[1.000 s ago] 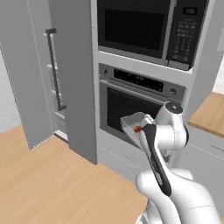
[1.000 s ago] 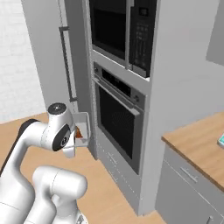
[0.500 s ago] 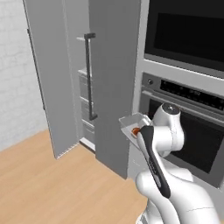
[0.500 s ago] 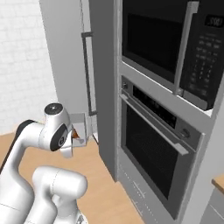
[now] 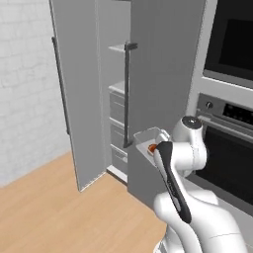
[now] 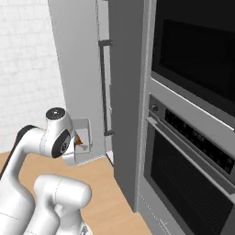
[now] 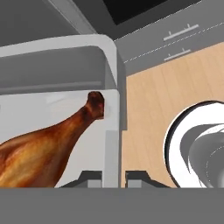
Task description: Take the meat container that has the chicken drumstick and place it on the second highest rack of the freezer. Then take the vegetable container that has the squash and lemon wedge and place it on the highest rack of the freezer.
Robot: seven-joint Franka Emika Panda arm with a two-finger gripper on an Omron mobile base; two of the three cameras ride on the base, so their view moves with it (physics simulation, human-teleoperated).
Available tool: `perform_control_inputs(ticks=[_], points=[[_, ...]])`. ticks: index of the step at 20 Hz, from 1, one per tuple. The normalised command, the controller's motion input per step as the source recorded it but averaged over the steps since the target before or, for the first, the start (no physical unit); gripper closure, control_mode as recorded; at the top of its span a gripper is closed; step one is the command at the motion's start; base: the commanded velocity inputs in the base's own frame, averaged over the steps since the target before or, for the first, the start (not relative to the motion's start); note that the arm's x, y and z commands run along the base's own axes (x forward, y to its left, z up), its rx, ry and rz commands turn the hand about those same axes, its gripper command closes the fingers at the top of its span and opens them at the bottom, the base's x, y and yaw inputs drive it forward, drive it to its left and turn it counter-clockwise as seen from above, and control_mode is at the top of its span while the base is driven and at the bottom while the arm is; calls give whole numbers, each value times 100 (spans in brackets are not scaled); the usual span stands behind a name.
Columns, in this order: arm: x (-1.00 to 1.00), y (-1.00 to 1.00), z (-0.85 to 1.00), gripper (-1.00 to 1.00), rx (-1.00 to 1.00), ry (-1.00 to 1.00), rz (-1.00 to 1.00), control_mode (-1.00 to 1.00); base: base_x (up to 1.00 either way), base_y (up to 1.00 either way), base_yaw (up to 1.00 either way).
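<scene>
Gripping meat container (image 7: 111,109) rim, hand (image 7: 114,178); chicken drumstick (image 7: 48,146) inside.

drumstick (image 7: 48,146) in container (image 7: 111,87), freezer (image 5: 118,99) ahead — oven (image 5: 227,158) right

My two base cameras look forward from behind my arm (image 5: 180,168), left and right, sharing the open freezer door (image 5: 74,94) and oven (image 6: 193,183). My hand camera sits close over the container (image 7: 111,74), wooden floor (image 7: 175,83) beyond.

Glossy brown chicken drumstick (image 7: 48,144) in a pale grey meat container (image 7: 111,87).
</scene>
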Motion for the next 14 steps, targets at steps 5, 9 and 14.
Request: perform_control_inputs(ticks=[5, 9, 14], points=[[0, 0, 0, 100, 0, 0, 0, 100, 79, 47, -18], [0, 0, 0, 100, 0, 0, 0, 100, 92, 36, -33], [0, 0, 0, 100, 0, 0, 0, 100, 64, 69, -41]])
